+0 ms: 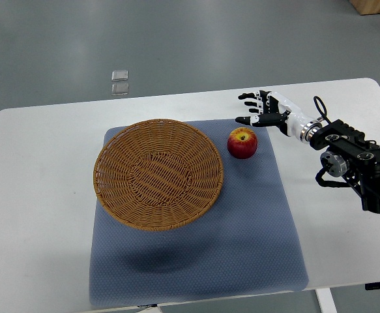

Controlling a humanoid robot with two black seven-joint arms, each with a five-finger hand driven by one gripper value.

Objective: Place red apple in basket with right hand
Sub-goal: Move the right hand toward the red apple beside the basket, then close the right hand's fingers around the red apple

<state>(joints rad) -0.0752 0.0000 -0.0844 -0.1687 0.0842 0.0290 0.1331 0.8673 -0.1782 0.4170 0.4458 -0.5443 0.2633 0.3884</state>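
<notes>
The basket (158, 174) is showing rough woven wicker in a matt tan, lying on a blue-grey mat (242, 248) that is looking like finely dimpled cloth or foam. The red apple (242, 143) is gleaming with smooth, waxy skin, while the right hand (261, 108) is showing black and white hard plastic with a bright metal wrist ring, above a smooth matt white table (33, 215).

Right hand (260, 109): a white-shelled palm is carrying slim black fingers (247, 97) with white segments at the knuckles. A polished silver wrist ring (305, 128) is joining it to a matte black forearm (359, 156) built of blocky housings, with round silver-grey joint caps and small screws showing. Thin black cables (319, 104) are looping beside the wrist and under the forearm.
</notes>
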